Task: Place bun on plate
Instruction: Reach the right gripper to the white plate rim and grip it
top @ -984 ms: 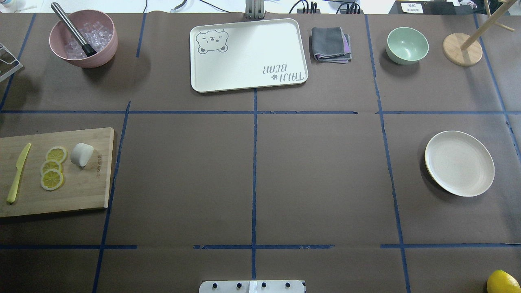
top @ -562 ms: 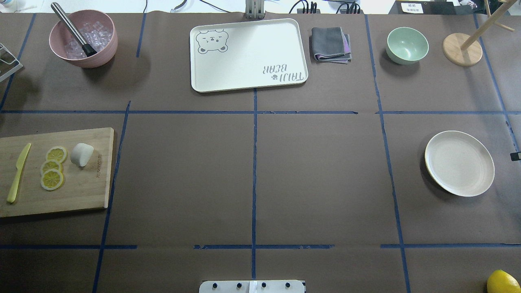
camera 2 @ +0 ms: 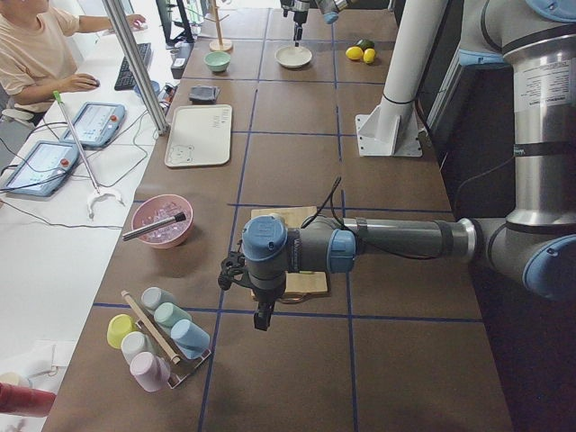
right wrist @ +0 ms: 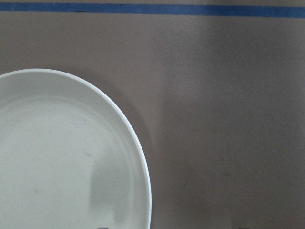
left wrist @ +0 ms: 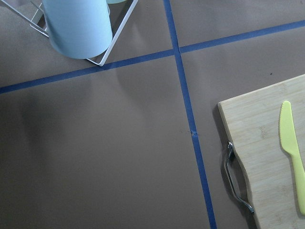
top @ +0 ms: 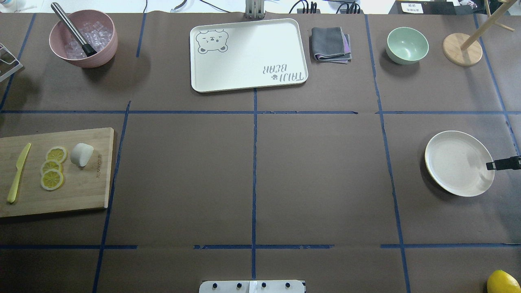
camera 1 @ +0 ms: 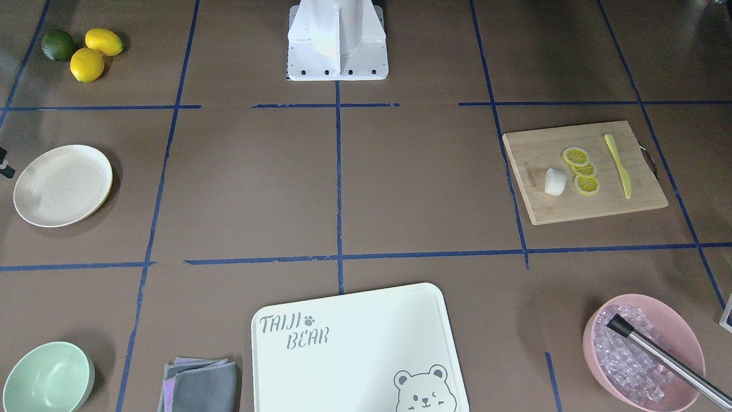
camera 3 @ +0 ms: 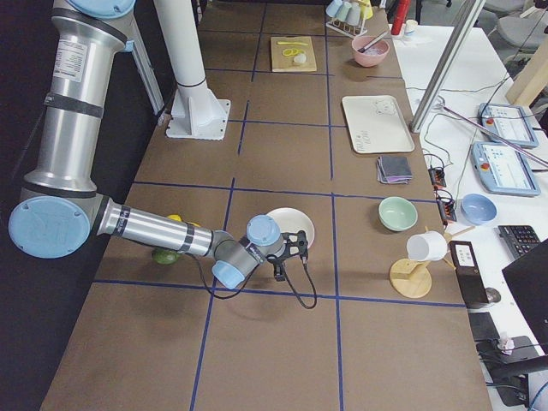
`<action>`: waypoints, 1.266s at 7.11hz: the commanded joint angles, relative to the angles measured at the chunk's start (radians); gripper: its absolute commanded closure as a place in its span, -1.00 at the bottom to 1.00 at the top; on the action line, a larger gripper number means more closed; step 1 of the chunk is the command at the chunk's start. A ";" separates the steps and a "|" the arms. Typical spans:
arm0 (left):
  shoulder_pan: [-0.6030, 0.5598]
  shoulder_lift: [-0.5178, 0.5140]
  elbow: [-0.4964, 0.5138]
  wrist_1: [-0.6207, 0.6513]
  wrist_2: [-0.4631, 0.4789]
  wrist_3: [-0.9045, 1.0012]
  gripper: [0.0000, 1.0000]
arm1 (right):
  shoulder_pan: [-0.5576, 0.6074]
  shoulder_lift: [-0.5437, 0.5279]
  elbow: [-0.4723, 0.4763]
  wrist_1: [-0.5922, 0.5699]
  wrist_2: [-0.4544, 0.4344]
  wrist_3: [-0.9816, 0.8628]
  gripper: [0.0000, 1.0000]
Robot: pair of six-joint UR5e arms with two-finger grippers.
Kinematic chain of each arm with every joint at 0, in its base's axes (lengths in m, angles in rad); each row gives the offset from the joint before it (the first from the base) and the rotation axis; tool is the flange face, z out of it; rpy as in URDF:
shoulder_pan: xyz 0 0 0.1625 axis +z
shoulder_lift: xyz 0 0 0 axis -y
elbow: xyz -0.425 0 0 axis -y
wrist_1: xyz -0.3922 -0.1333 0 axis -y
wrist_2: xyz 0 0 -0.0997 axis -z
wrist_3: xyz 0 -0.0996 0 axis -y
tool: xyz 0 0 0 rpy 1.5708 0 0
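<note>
Right gripper (top: 495,164), poised over the outer rim of the plate (top: 447,175); its jaws are spread. Left gripper (camera 2: 262,310), pointing down just off the handle end of the cutting board (top: 81,191); its jaws are spread too. Bun (top: 81,154) lies on the board beside the lemon slices (top: 53,167), well apart from the plate.

Robotics lab, tape-gridded table (top: 325,171), control tablets (camera 2: 97,123)

Right claw (top: 494,165) hangs parted; left claw (camera 2: 262,317) points downward.
</note>
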 commanded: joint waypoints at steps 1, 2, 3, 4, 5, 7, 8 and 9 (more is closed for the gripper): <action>0.000 0.002 0.001 0.001 0.000 0.000 -1.00 | -0.034 0.002 -0.004 0.002 -0.001 -0.004 -0.23; 0.000 0.010 0.001 -0.001 0.000 0.000 -1.00 | -0.034 0.001 -0.002 0.017 0.001 -0.004 0.29; 0.000 0.015 0.001 -0.002 0.000 0.000 -1.00 | -0.034 0.001 -0.003 0.049 0.002 -0.006 0.72; 0.000 0.016 0.001 -0.001 0.000 0.000 -1.00 | -0.034 0.001 -0.004 0.057 0.002 -0.009 0.95; 0.000 0.016 0.001 -0.002 0.000 0.000 -1.00 | -0.034 0.001 0.003 0.061 0.004 -0.009 0.98; 0.000 0.016 0.001 -0.002 0.000 0.000 -1.00 | -0.033 0.010 0.015 0.114 0.033 0.002 1.00; 0.000 0.016 -0.001 -0.004 0.000 0.002 -1.00 | -0.033 0.015 0.056 0.111 0.063 0.005 1.00; 0.000 0.016 -0.001 -0.004 0.000 0.002 -1.00 | -0.036 0.016 0.111 0.078 0.076 0.026 1.00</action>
